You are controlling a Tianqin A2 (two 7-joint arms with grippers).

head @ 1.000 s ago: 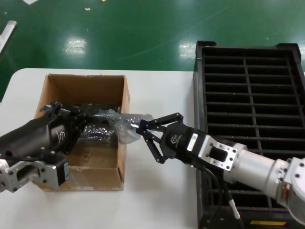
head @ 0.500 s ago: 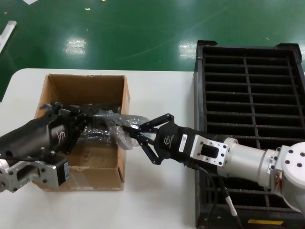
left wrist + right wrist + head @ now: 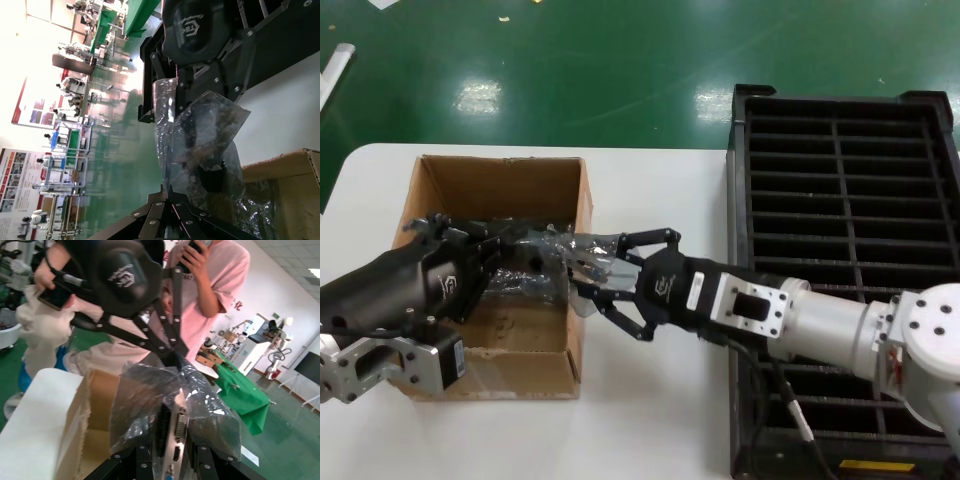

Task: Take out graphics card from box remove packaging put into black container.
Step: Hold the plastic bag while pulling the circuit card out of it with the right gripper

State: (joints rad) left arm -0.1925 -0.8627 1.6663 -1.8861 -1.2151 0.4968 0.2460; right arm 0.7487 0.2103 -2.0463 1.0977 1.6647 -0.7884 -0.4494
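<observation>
The graphics card (image 3: 525,265) lies across the brown cardboard box (image 3: 500,165), still inside the crinkly grey packaging (image 3: 592,252). My left gripper (image 3: 505,245) is inside the box, shut on the bag's far end (image 3: 169,189). My right gripper (image 3: 582,268) is at the box's right wall, open, with one finger on each side of the bagged bracket end. The right wrist view shows the silver bracket with its ports (image 3: 179,432) between my right gripper's fingers (image 3: 172,450). The bag (image 3: 140,400) bulges around them. The black container (image 3: 840,200) stands on the right.
The box and crate stand on a white table (image 3: 660,400) with green floor behind. The crate has a yellow label (image 3: 875,467) at its near edge. A person in a pink shirt (image 3: 215,280) stands beyond the table.
My right gripper has moved left toward the box, and its open fingers now straddle the bagged end of the card. My left gripper has not moved.
</observation>
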